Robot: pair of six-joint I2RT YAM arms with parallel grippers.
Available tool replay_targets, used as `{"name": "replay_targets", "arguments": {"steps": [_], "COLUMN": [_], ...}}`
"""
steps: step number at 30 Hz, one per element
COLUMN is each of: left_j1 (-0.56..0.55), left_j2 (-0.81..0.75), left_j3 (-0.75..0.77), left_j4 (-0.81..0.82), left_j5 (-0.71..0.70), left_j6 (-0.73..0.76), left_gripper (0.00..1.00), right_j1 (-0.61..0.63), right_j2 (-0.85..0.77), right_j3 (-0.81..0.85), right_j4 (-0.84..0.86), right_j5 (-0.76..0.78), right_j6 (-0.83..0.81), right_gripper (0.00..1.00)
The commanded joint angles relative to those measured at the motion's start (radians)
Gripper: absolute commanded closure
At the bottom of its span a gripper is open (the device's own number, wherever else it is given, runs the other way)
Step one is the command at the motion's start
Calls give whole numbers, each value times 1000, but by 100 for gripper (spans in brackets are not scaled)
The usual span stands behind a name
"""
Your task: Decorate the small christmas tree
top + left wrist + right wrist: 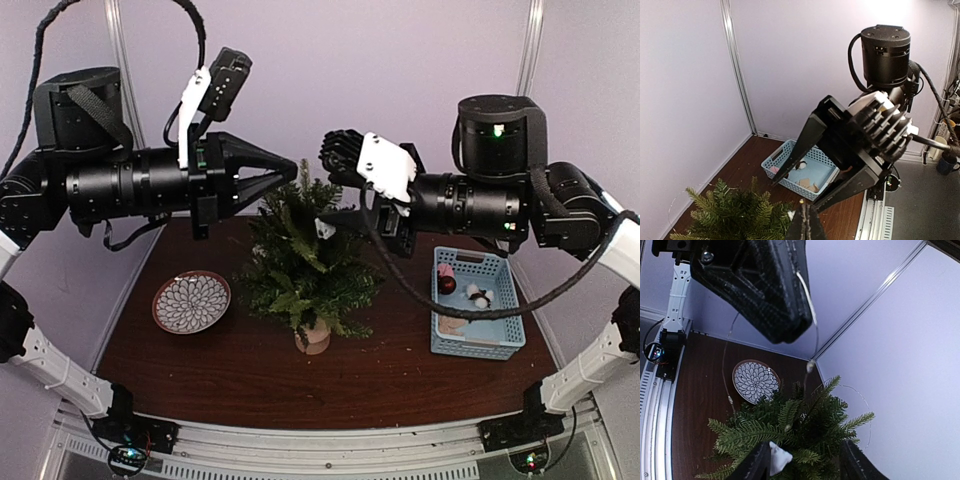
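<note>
Two claws: the left claw (290, 170) is pinched shut on a thin light wire (814, 335). The right claw (807, 467) has its jaws apart with a white tag and some sprigs between them.
Tree: the tree (305, 265) stands upright on its stump (313, 340) mid-tabletop (200, 370). It is between a plate (191, 301) on the left and a basket (478, 352) on the right, apart from both.
Wire: it drops from the left claw's tips to a small bulb just over the top sprig. More of it loops loosely round the far side of the branches and down toward the plate.
Tag: a white tag (779, 456) sits in the needles just beside one right finger. Whether they touch, I cannot tell.
Tree handling: probably light and top-heavy on that small stump, so a pull on a branch could tip it. The needles look springy, so they would bend and flick back. The trunk or stump is the place to steady it, not the branch tips.
Wire handling: hair-thin and limp, likely to snag on needles. It needs a firm pinch and slack kept in it.
Tree to claws: the treetop lies just beside and below the left claw's tips. The right claw comes in from the right, low over the upper branches.
Stage: seemingly mid-way through draping the wire.
</note>
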Motion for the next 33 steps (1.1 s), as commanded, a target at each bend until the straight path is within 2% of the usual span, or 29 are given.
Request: {"name": "replay_targets", "arguments": {"steps": [1,5,12,19,27,32,33], "left_j1": [-2,-2,-2,-1,-1,-1,-1], "left_j2": [-10,-21,-26,-34,-50,-64,-69], "left_j3": [-15,-30,-37,-47,-66,-85,-91], "left_j4": [69,80,91,104,123,134,139], "left_j5": [40,45,39,34,15,4,2], "left_j6": [26,32,32,32,34,32,31], "left_gripper": [100,100,100,100,100,100,100], "right_j1": [-9,-21,-24,-23,-23,-24,-24], "right_j2": [-64,-78,-68,-44,-28,-10,-8], "right_j3": [-61,-87,-69,-55,-61,-57,-57], "right_j4": [94,127,131,123,136,138,139], "right_j5": [-76,-113,-199,-241,-255,-256,-259], "right_j6": [118,172,207,220,231,232,233], "right_gripper": [54,62,61,71,69,79,84]}}
